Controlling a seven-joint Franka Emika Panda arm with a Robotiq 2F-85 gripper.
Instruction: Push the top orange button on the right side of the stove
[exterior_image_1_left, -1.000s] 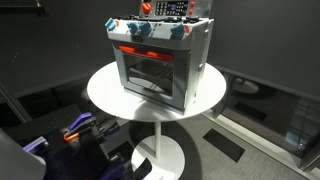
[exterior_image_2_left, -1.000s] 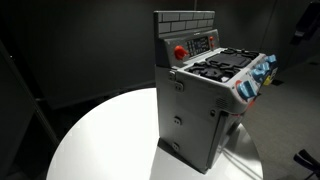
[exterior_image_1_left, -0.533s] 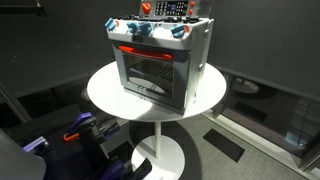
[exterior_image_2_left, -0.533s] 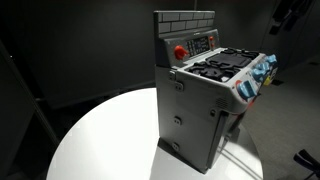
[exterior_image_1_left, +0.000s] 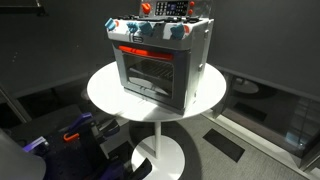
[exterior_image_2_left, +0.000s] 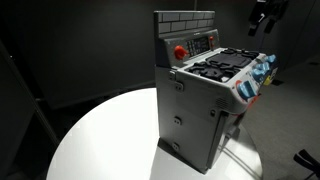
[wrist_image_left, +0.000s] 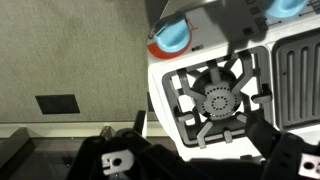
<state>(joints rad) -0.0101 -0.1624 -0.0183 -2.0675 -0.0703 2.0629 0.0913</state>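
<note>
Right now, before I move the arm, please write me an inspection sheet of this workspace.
Surface: round white pedestal table, smooth top, no spills seen.
Job's things: small boxy silver-grey toy stove with glass door stands upright on the table; round red button on its back panel, not touched.
Clutter: none on the table.
Grippers: black end effector open, above the black burner grate, not in contact.
Cables: nothing seen.
Surroundings: dark walls and light grey floor.
</note>
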